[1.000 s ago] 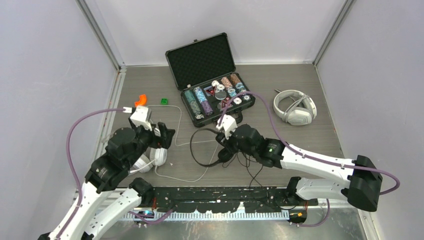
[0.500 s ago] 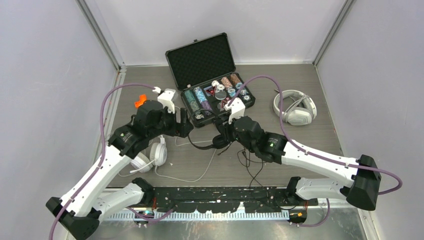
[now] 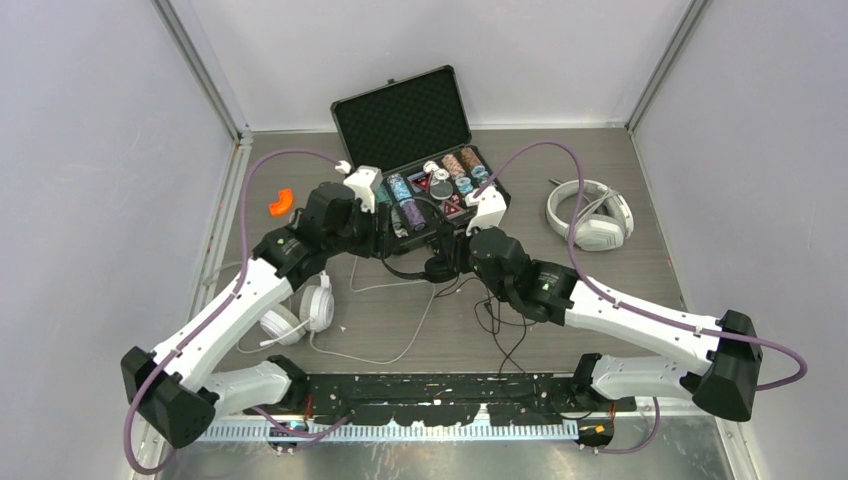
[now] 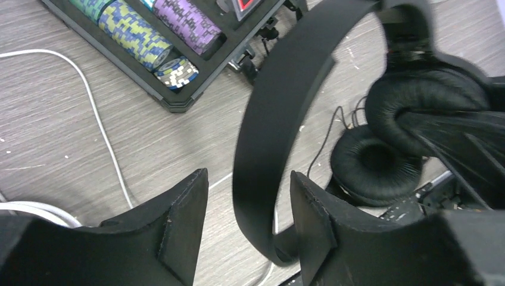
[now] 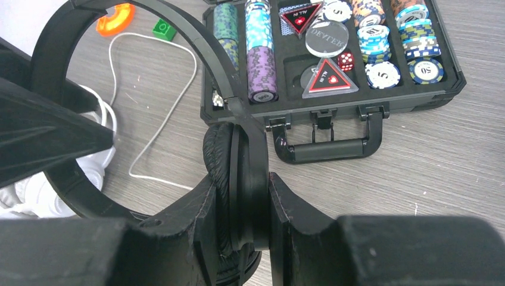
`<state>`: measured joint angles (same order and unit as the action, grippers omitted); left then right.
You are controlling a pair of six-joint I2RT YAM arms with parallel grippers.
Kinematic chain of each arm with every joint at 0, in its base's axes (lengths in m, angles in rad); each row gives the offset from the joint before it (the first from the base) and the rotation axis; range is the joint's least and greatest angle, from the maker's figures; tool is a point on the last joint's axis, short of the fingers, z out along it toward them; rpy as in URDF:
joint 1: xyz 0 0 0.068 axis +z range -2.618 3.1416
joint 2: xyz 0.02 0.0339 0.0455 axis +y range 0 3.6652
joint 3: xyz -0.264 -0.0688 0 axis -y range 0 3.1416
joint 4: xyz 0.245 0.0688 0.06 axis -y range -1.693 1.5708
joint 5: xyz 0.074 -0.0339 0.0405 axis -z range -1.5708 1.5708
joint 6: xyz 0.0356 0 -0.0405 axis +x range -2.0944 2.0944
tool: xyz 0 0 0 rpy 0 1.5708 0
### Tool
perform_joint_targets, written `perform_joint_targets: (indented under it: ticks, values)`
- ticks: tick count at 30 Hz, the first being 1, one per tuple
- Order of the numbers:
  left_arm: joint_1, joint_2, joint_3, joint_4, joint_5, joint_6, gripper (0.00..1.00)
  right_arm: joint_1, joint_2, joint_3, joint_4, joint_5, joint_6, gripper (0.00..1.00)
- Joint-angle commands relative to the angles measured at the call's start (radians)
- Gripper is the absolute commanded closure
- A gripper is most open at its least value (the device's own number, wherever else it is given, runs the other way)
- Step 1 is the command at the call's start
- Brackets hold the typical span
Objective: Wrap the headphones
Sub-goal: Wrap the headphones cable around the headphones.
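The slim black headphones (image 3: 425, 265) hang well above the table in front of the case. My right gripper (image 3: 447, 262) is shut on one ear cup (image 5: 247, 173), which sits squeezed between both fingers. My left gripper (image 3: 385, 240) is open and straddles the black headband (image 4: 268, 137); a gap shows on each side of the band. The black cord (image 3: 500, 325) trails loose on the table. A white round-cup headset (image 3: 300, 310) lies at the left under my left arm, its white cable (image 3: 385, 345) spread out. The bulky white-grey pair (image 3: 590, 215) lies at the right.
An open black case (image 3: 400, 115) with poker chips stands at the back centre, its handle (image 5: 324, 149) close to my right gripper. An orange piece (image 3: 280, 200) and a green die (image 5: 162, 28) lie at the back left. Walls close in the left, right and back.
My left arm swung from the white headset up and right to the black headband, and its jaws have narrowed around it. My right gripper lifted the ear cup slightly toward the case.
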<state>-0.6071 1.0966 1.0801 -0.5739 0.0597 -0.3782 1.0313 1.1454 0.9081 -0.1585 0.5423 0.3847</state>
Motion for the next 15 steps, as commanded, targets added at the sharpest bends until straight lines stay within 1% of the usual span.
perform_joint_targets:
  ticks: [1,6,7,10,11,13,14,15]
  values:
    - [-0.006,0.032,0.045,0.083,-0.080,0.045,0.48,0.003,-0.021,0.060,0.050,0.058,0.087,0.74]
    - [-0.012,0.040,0.028,0.172,-0.078,0.056,0.71,0.003,-0.020,0.052,0.048,0.051,0.095,0.74]
    - [-0.015,0.040,0.025,0.188,-0.080,0.057,0.74,0.003,-0.018,0.050,0.047,0.051,0.095,0.74]
    - [-0.022,0.041,0.030,0.203,-0.096,0.068,0.76,0.003,-0.008,0.048,0.039,0.061,0.098,0.74]
    - [-0.024,0.043,0.032,0.206,-0.101,0.075,0.78,0.003,-0.002,0.049,0.035,0.063,0.102,0.74]
    - [-0.031,0.048,0.037,0.215,-0.111,0.094,0.89,0.004,0.007,0.052,0.031,0.066,0.111,0.73]
    - [-0.037,0.052,0.043,0.213,-0.120,0.108,0.90,0.003,0.011,0.053,0.030,0.065,0.118,0.73]
    - [-0.044,0.061,0.052,0.205,-0.137,0.125,0.88,0.003,0.017,0.058,0.029,0.066,0.125,0.73]
